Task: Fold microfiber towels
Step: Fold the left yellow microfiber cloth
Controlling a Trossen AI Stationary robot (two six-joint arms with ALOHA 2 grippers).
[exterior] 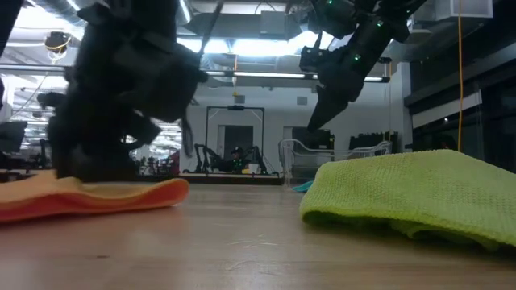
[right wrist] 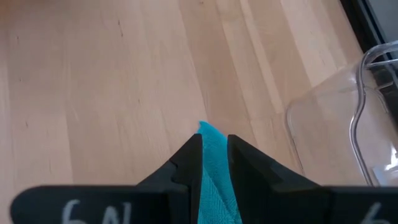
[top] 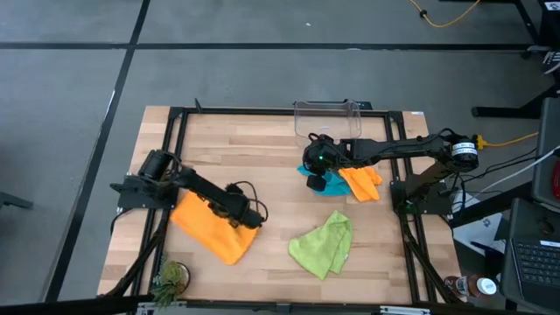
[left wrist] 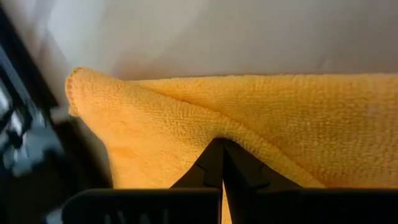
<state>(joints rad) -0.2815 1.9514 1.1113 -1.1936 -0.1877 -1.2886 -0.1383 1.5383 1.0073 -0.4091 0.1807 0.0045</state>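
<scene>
On the wooden desk (top: 262,149) the left gripper (top: 255,216) sits low over the large orange towel (top: 206,229) at the desk's left front, its fingers (left wrist: 214,163) pressed fully together with their tips against a raised ridge of the orange cloth; whether any of that cloth is caught between them cannot be told from the left wrist view, where the orange pile fills most of what lies ahead; in the low view this towel lies flat along the desk under the dark bulk of the left arm (exterior: 121,89); the right gripper (top: 317,179) is raised above the desk near the back, just in front of the clear plastic bin (top: 328,118), and it is empty, its fingers slightly apart above the teal-blue towel (right wrist: 214,168), a narrow strip of which shows between its two fingers and beyond their tips; in the high view the teal cloth (top: 312,181) shows beneath the gripper, just beside the second, smaller orange towel (top: 361,182), which lies crumpled to the right of it; the lime green towel (top: 324,245) rests in a loose heap at the front of the desk, right of centre, well apart from both grippers, and it fills the near right of the low view; a small green plant (top: 169,278) stands at the front left corner of the desk
</scene>
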